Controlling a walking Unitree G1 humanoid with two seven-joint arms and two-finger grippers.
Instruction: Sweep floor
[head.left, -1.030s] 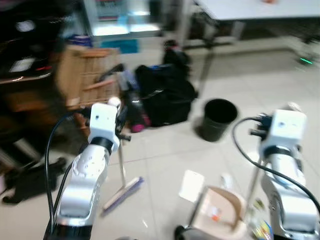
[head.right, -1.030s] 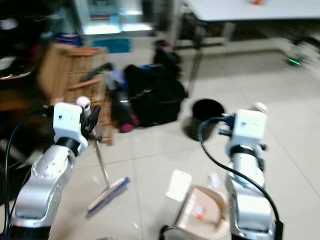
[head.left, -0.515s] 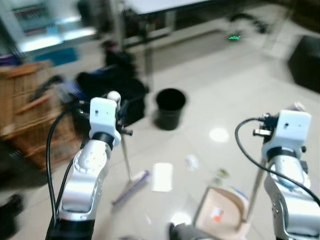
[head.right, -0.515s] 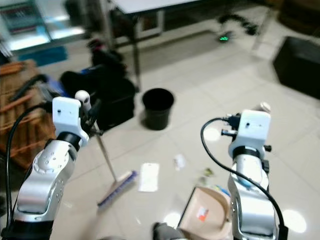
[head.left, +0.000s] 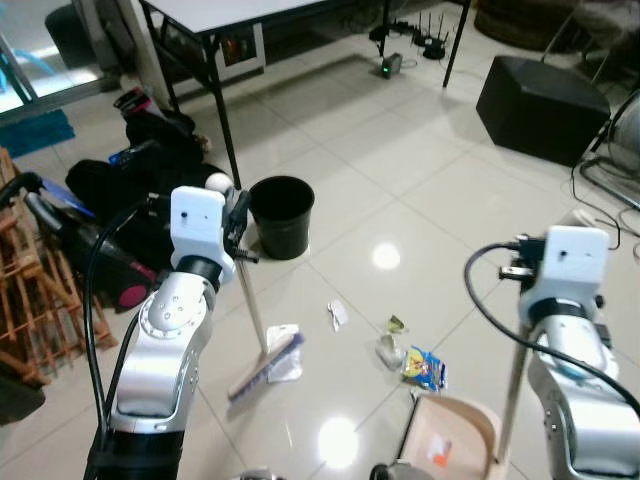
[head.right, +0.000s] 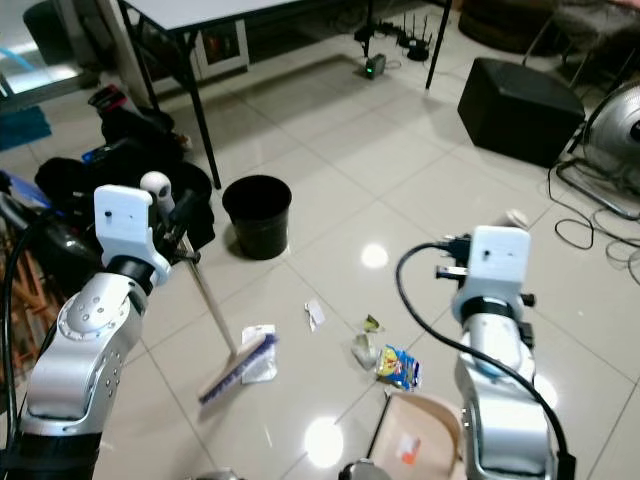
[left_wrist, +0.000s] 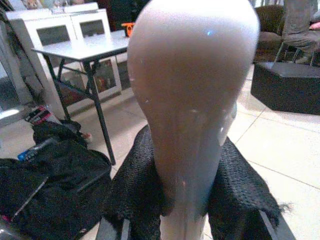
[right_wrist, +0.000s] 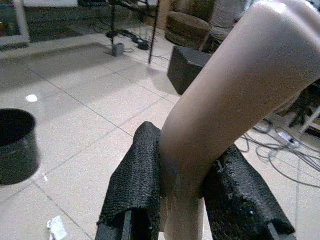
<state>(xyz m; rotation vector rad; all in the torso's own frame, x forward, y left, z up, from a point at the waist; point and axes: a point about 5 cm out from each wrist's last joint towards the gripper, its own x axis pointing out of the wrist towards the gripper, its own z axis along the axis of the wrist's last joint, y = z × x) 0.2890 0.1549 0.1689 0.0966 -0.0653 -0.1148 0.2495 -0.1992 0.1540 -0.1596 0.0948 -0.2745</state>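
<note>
My left gripper (left_wrist: 187, 167) is shut on the pale broom handle (left_wrist: 192, 95), near its rounded top. The handle slants down to the broom head (head.left: 265, 365), which rests on the tiled floor against a white paper (head.left: 284, 338). My right gripper (right_wrist: 181, 172) is shut on the bent top of the dustpan handle (right_wrist: 235, 85). The beige dustpan (head.left: 452, 442) sits on the floor by my right arm. Litter lies between broom and dustpan: a white scrap (head.left: 337, 315), a crumpled wrapper (head.left: 391, 351), a blue and yellow packet (head.left: 425, 368).
A black bin (head.left: 281, 215) stands just beyond the broom. Black bags (head.left: 120, 185) and a wooden rack (head.left: 35, 290) are on the left. A table (head.left: 225, 15) stands at the back. On the right are a black box (head.left: 540, 95) and cables (head.left: 605, 205).
The camera has swung to the right and the picture has sharpened, so the whole scene shifted left. Both grippers keep their hold. The broom head now lies against the white paper.
</note>
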